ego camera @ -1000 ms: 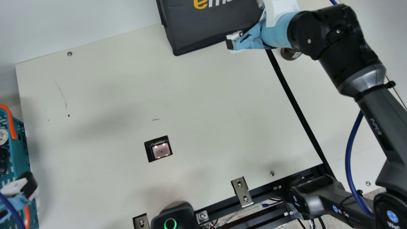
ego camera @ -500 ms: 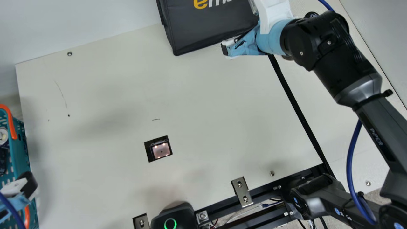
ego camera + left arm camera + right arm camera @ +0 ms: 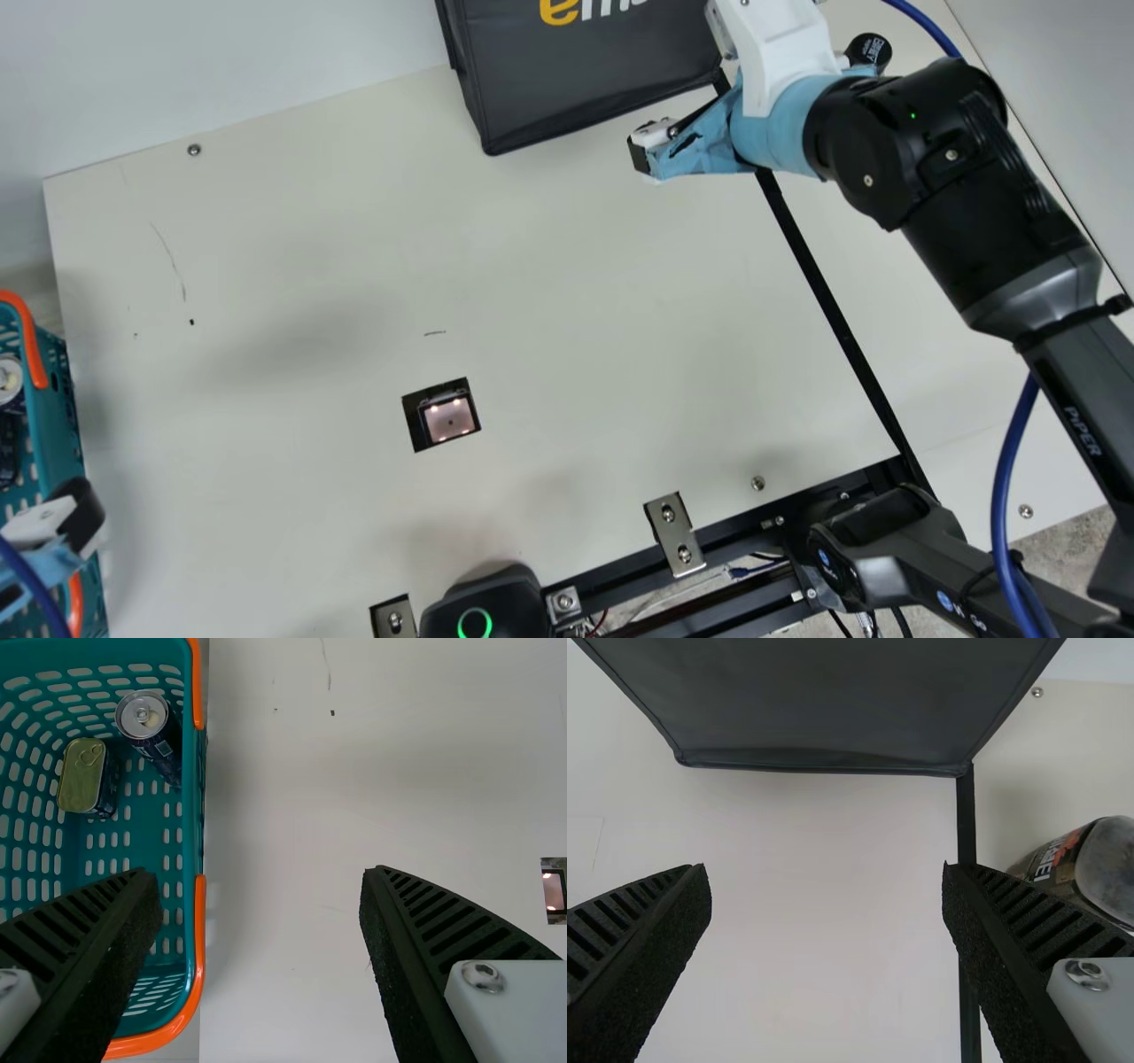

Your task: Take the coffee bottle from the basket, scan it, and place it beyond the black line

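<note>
Looks like the placing step, about done: coffee bottle [image 3: 1109,861] sits past the black line [image 3: 967,815], near the bag [image 3: 576,80], pose unclear; can't confirm the scan. Right gripper [image 3: 824,868] is wide and empty, left gripper [image 3: 257,875] also wide and empty at the basket [image 3: 191,815]. Next: back the right arm off, don't clip the bottle; 0 regrasps needed, I'd say.

Coffee btl [image 3: 1065,861] upright, blk cap [image 3: 868,51], past blk line [image 3: 833,307].
</note>
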Action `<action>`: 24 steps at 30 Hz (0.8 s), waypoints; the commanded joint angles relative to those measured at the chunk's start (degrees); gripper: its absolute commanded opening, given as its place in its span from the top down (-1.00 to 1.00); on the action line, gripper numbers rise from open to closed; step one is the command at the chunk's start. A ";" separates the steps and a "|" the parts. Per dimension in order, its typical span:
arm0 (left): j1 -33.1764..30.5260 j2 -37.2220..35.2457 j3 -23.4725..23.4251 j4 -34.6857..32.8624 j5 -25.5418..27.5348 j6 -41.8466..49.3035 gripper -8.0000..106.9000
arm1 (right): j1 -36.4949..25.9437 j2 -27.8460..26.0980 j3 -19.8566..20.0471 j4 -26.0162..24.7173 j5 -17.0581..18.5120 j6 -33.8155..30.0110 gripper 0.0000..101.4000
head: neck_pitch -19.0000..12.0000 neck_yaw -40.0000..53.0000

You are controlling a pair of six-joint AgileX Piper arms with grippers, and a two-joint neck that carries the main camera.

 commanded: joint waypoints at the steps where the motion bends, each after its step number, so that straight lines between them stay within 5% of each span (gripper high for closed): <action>1: 0.00 0.00 0.00 0.00 0.00 0.00 -0.71 | -0.23 -0.51 0.14 0.19 0.27 -0.51 -0.79 | -1.57 -0.13; 24: 0.00 0.00 0.00 0.00 0.00 0.00 -0.71 | -0.89 -8.30 1.18 2.25 3.70 -3.89 -0.79 | -1.57 -0.13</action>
